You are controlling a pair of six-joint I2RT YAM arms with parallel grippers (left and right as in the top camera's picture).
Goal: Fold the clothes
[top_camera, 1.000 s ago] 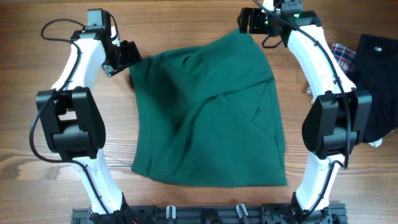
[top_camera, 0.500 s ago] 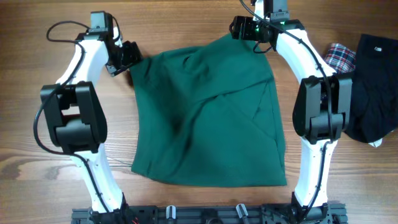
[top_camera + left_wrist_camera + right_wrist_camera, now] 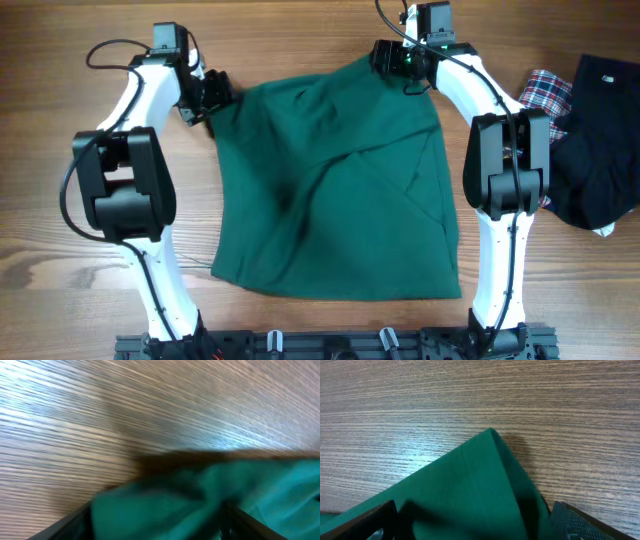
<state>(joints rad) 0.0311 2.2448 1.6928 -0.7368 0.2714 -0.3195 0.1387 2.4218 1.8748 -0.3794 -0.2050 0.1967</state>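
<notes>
Overhead view: my left gripper [image 3: 212, 94] and right gripper [image 3: 384, 56] each stood with jaws spread wide, straddling one far corner of the teal-green clothes [image 3: 330, 190] on the wooden table [image 3: 290, 30].

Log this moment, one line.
garment: spread on table | left pincer: open, astride far-left corner | right pincer: open, astride far-right corner
</notes>
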